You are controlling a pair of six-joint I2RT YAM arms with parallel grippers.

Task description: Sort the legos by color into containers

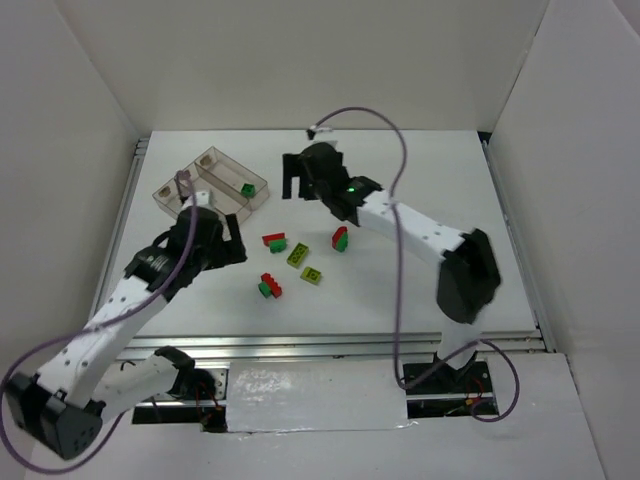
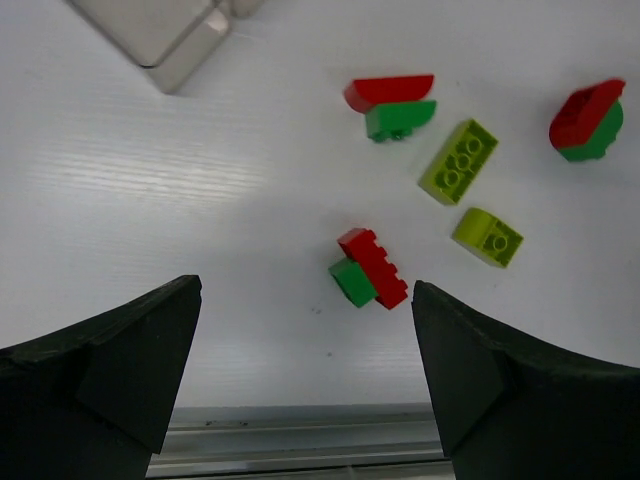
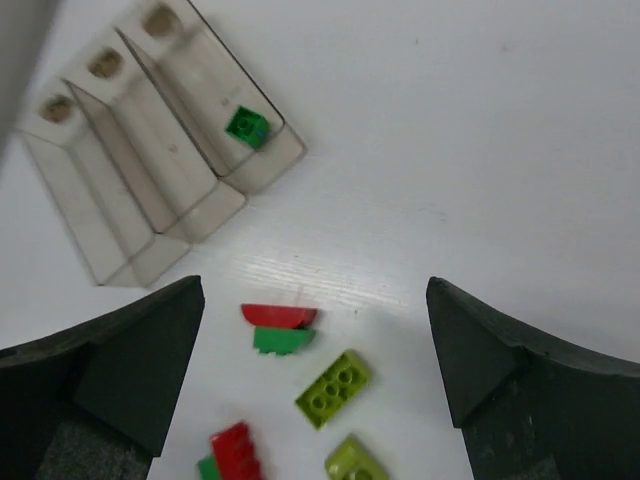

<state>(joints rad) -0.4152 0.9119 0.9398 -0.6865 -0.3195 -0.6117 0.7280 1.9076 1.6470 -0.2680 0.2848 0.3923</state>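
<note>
Both hands gape released, holding nothing. The left hand (image 2: 305, 290) hovers over a red-and-green pair (image 2: 370, 270). The right hand (image 3: 315, 285) hangs at twelve o'clock of the loose legos (image 1: 298, 254) lying mid-desk (image 1: 450, 180). The tray (image 1: 205, 160) sits at ten o'clock from them, with one green brick (image 3: 246, 126) in its end compartment.
</note>
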